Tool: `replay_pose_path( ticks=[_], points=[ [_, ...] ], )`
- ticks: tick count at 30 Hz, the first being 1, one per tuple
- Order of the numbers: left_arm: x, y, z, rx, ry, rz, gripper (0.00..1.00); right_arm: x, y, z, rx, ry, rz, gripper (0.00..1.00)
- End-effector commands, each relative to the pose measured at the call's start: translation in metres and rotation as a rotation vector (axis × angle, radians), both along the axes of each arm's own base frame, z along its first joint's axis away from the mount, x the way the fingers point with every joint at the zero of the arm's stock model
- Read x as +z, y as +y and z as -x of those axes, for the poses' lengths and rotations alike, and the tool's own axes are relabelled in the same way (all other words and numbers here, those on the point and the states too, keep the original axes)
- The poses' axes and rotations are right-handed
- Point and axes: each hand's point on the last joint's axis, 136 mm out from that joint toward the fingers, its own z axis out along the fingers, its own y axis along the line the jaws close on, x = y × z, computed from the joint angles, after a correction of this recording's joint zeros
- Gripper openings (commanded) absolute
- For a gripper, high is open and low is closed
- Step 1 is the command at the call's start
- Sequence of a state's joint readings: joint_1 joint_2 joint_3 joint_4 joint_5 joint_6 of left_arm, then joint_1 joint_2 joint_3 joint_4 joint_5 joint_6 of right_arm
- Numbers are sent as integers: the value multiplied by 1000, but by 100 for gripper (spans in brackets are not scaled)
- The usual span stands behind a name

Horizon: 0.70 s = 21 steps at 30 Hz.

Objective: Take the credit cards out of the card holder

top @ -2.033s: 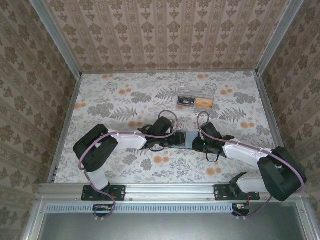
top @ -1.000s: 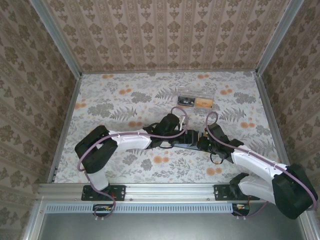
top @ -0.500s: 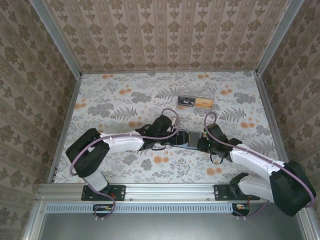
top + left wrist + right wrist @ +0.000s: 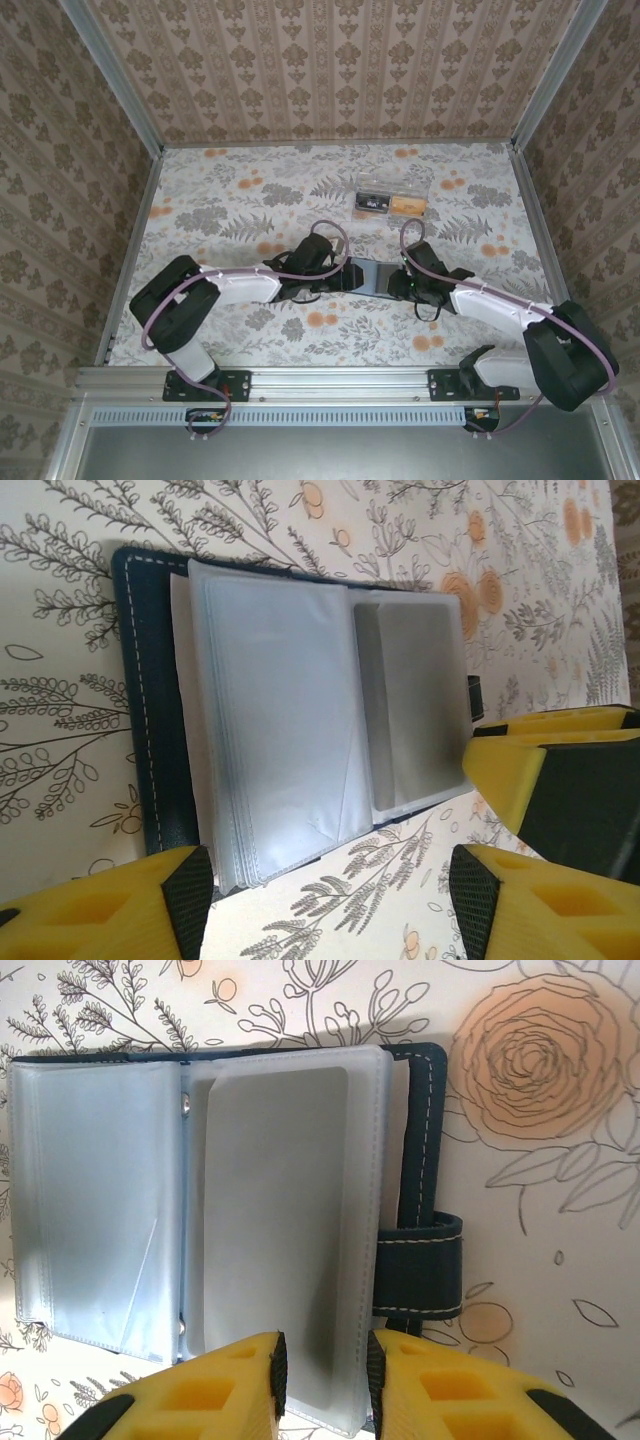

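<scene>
My left gripper (image 4: 330, 890) had drawn back to its own side after reaching across the card holder (image 4: 150, 710) a second earlier. Its jaws stood wide apart and held nothing. The holder lay open and flat on the flowered table (image 4: 60, 810), just ahead of those fingers, with its clear sleeves (image 4: 280, 720) facing up.

My right gripper (image 4: 325, 1385) sat at the opposite end, much where it had been. Its jaws were only narrowly parted, and the near edge of the sleeve holding a grey card (image 4: 275, 1210) lay in the gap. I couldn't tell whether my pads touched it; nothing was lifted. The strap tab (image 4: 420, 1270) lay just to the right of those fingers.

With the left arm pulled clear, that pocket was exposed. I judged the card was still fully seated, so it had not come out yet and the pull itself was still ahead.
</scene>
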<state>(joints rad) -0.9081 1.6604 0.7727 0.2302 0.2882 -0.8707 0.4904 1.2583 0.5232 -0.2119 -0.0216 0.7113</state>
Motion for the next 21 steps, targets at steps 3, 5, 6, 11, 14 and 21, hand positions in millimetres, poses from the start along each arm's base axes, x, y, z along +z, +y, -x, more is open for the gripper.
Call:
replay_pose_path(
  ticks=[3, 5, 6, 11, 14, 21],
  points=[
    [-13, -2, 5, -16, 24, -3, 66, 7, 9, -10, 9, -12, -34, 31],
    [-15, -3, 6, -14, 30, -3, 66, 9, 12, -9, 14, -12, -51, 31],
    [-17, -3, 7, -16, 34, -4, 66, 11, 14, -10, 16, -17, -64, 31],
    [-21, -6, 8, -20, 47, -1, 66, 25, 24, -11, 28, -43, -117, 31],
    [-22, -8, 10, -25, 52, 1, 65, 32, 28, -12, 39, -55, -138, 32],
    [-22, -11, 11, -31, 53, 8, 65, 33, 39, -16, 52, -47, -192, 32]
  ],
)
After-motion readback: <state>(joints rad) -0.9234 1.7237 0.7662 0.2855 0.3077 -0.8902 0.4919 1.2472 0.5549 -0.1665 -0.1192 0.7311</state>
